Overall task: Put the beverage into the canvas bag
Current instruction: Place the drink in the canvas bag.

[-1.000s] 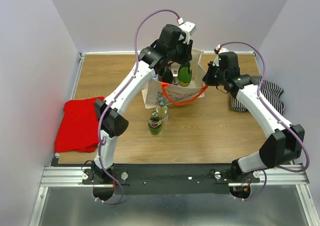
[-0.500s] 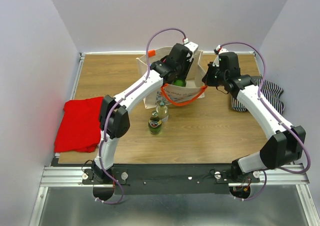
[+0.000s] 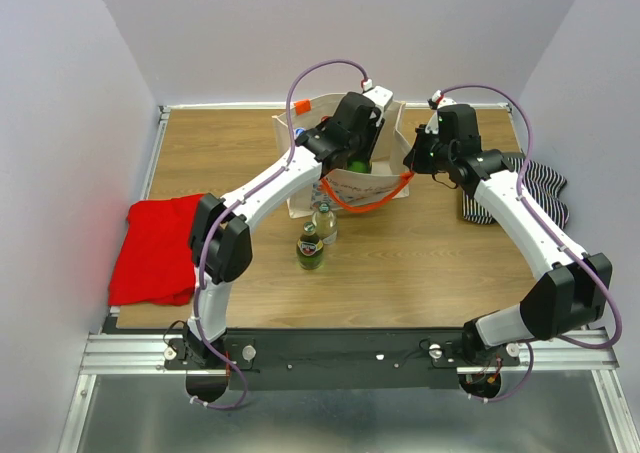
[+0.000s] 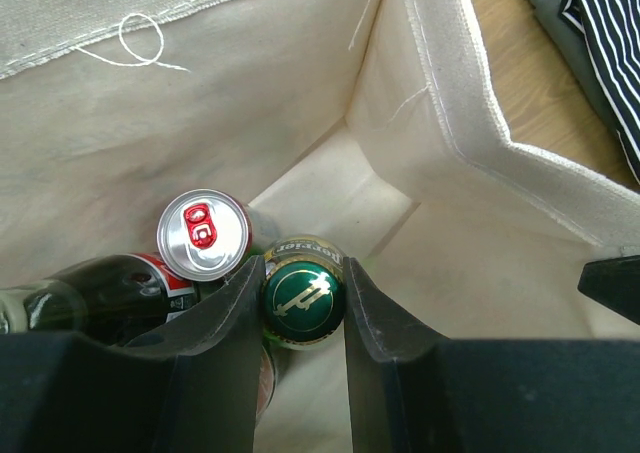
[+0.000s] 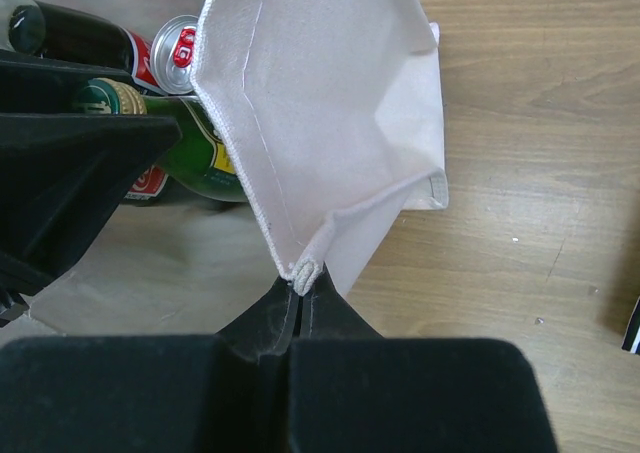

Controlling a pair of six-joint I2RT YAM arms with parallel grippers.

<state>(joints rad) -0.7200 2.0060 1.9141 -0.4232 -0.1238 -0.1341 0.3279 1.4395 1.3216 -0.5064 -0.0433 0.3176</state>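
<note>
Currently held: green bottle (image 4: 302, 295), cap clamped between left gripper (image 4: 303, 275) fingers, inside canvas bag (image 4: 200, 103).
Bag rim: pinched tight by right gripper (image 5: 301, 298).
Bag contents: can (image 4: 205, 235), dark bottle (image 4: 95, 293), beside green bottle.

Your left arm (image 3: 265, 183) and right arm (image 3: 520, 218) wear white links, black joints and looping purple cables (image 3: 325, 63); the fingers (image 4: 215, 313) look matte black, perhaps plastic.

The canvas bag (image 3: 350, 186) is showing cream with orange handles (image 3: 365, 207), inside it a green-capped green bottle (image 4: 302, 291) and a silver can (image 4: 204, 235) with a red tab are gleaming, and a red cloth (image 3: 158, 248) left of the bag and a black-and-white striped cloth (image 3: 542, 188) right of it are lying
</note>
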